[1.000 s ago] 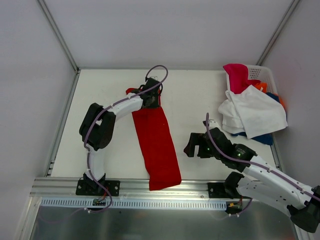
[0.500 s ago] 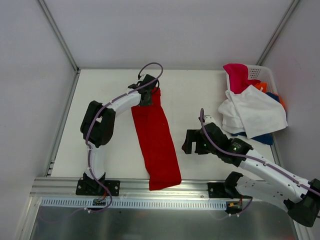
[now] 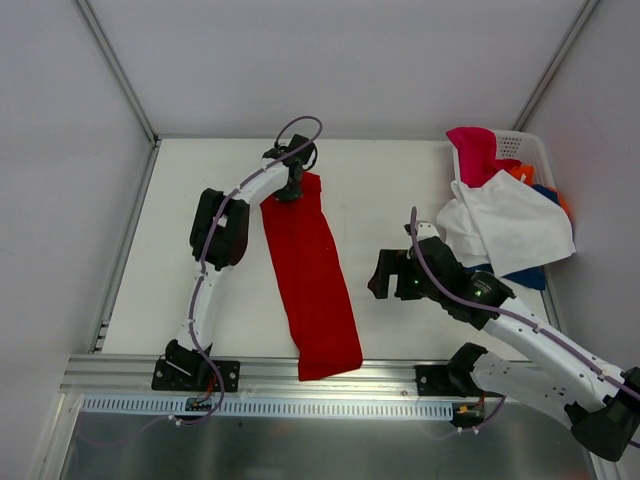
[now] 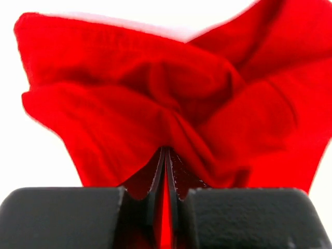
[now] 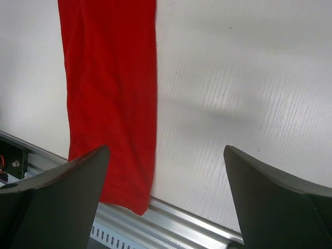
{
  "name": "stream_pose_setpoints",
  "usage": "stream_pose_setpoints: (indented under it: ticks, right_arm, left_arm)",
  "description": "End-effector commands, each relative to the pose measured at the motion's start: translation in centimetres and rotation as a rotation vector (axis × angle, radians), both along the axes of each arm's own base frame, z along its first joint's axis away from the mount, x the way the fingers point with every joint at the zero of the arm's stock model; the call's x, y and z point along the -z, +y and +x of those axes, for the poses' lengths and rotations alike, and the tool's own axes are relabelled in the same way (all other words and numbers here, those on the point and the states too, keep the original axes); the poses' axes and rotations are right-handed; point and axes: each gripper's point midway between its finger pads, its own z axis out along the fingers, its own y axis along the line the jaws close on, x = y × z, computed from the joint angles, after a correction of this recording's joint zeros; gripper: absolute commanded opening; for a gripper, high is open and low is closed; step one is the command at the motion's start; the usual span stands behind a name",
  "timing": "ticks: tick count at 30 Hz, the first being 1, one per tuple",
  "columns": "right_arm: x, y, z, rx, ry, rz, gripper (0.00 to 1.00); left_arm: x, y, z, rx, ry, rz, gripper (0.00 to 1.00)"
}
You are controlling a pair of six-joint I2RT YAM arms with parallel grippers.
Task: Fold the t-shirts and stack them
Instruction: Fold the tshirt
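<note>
- Top view: since a second before, the left gripper [image 3: 292, 187] had reached farther across the table [image 3: 390, 190], drawing the red t-shirt [image 3: 310, 275] out straighter. The shirt lay as a long narrow strip running from far to near and slanting slightly right, its near end over the metal rail [image 3: 130, 372]. The right gripper [image 3: 384, 279] had shifted a little beside it.
- Left wrist view: the left gripper [image 4: 166, 155] was clenched on a bunched fold of the red t-shirt [image 4: 129, 104].
- Right wrist view: the right gripper [image 5: 166, 150] was spread wide and held nothing. The red t-shirt [image 5: 111, 93] ran lengthwise below it.
</note>
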Motion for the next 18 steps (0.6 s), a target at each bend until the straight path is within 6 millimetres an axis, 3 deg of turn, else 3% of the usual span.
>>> stream_pose_setpoints:
  ticks: [1,5,6,8,9,11,14,18]
  right_arm:
    - [-2.3,-0.2,0.4,-0.017,-0.044,0.024,0.97]
    - [-2.7,-0.5,0.8,-0.013,-0.048,0.023,0.97]
    - [-2.8,-0.5,0.9,-0.011,-0.046,0.025,0.97]
    - [-3.1,-0.6,1.1,-0.013,-0.051,0.020,0.97]
    - [-3.1,-0.6,1.3,-0.008,-0.050,0.020,0.97]
    - [-3.3,-0.7,1.4,-0.013,-0.056,0.016,0.97]
    - [-3.2,-1.0,1.9,-0.003,-0.053,0.003,0.98]
    - [-2.8,-1.0,2.4,-0.004,-0.040,-0.021,0.98]
  left_arm:
    - [0.0,1.2,0.7,0.019,0.057,-0.009,0.06]
    - [0.6,0.5,2.2,0.055,0.058,-0.040,0.15]
    - [-0.3,-0.1,3.2,0.089,0.033,-0.057,0.18]
    - [0.3,-0.3,4.1,0.111,0.030,-0.059,0.20]
    - [-0.6,-0.6,5.0,0.120,-0.004,-0.066,0.22]
    - [0.1,-1.5,5.5,0.167,0.006,-0.102,0.24]
    - [-1.4,-4.4,7.4,0.264,-0.048,-0.216,0.25]
    - [-2.2,-7.7,7.9,0.385,-0.078,-0.349,0.31]
